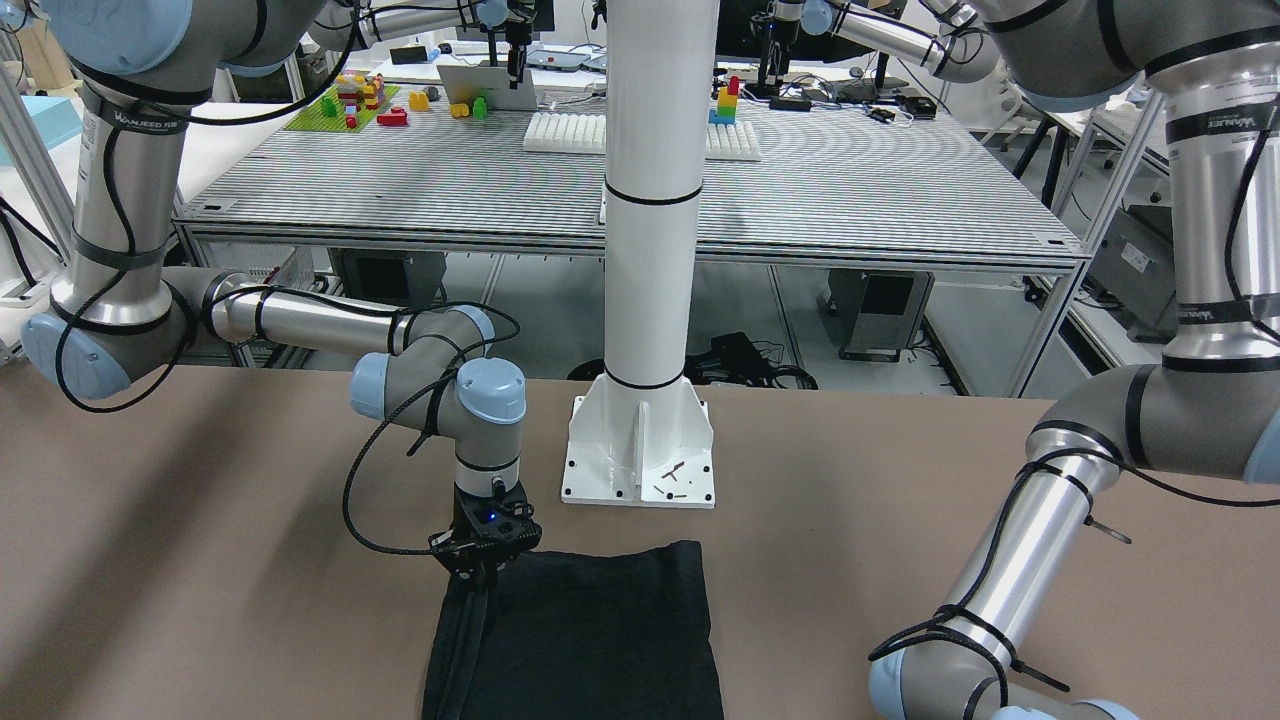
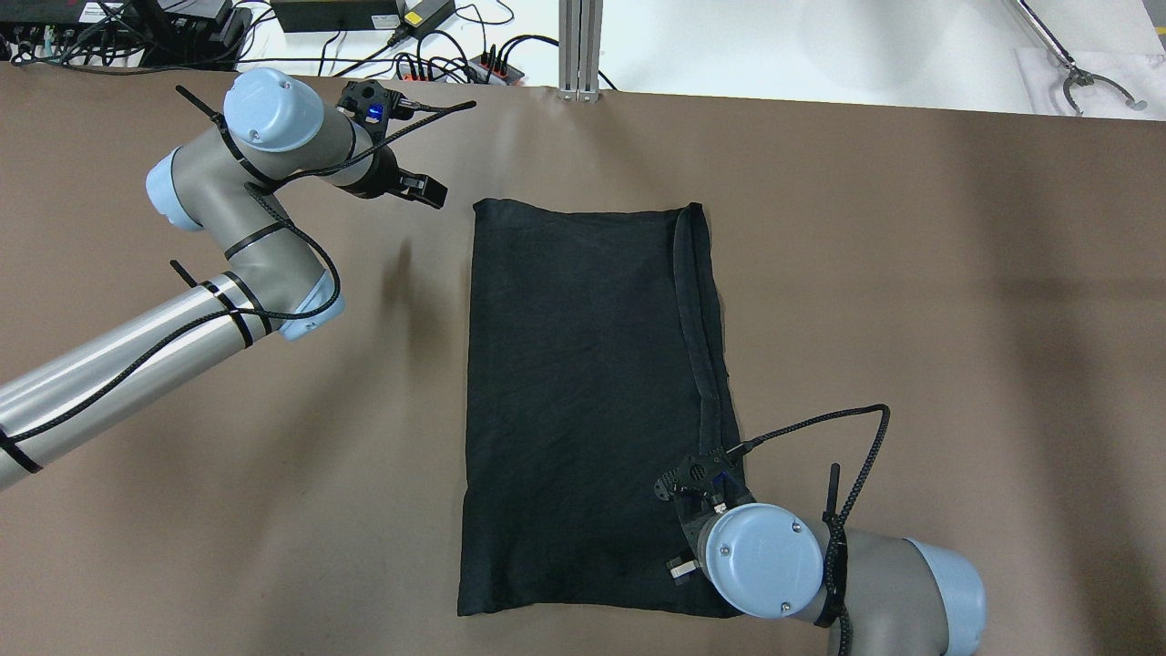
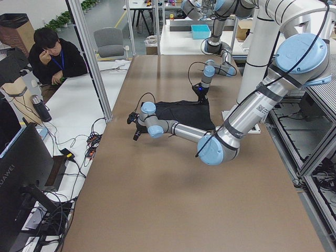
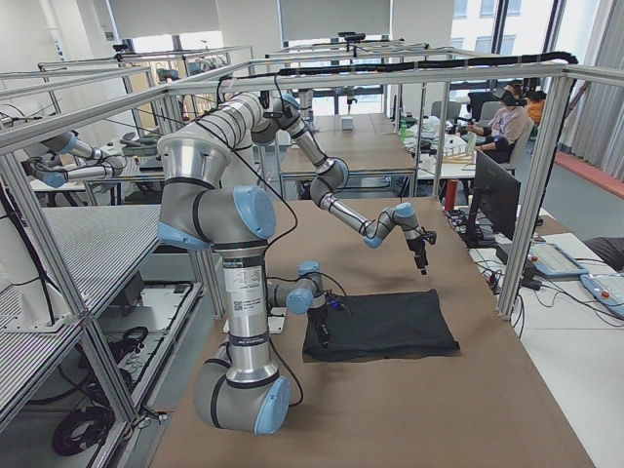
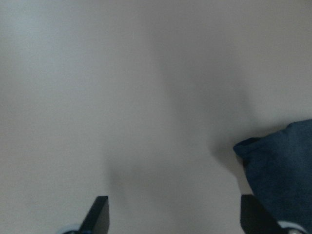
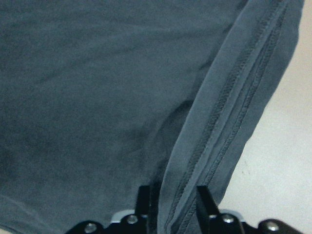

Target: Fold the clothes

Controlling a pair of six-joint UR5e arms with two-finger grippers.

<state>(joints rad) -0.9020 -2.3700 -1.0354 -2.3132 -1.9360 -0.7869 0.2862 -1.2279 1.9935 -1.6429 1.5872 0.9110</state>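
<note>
Pose | right pincer point(image 6: 173, 200) pointing down, closing on clothes point(image 2: 583, 392) hem | left pincer point(image 5: 173, 217) apart, angled over table point(image 2: 911, 319)

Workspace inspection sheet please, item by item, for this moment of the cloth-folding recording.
Surface: brown table, even, no marks seen.
Job's things: black cloth lying flat, with the long edge on the right arm's side turned over so the hem shows.
Clutter: white post base bolted to the table, with small dark bits on it.
Claws: left claw is open over bare table beside a cloth corner. Right claw is closing on the turned hem.
Cables: black cables strapped along both arms. A power strip with plugs lies beyond the far edge.
Surroundings: seated person at a side desk, toy blocks on the bench behind.
</note>
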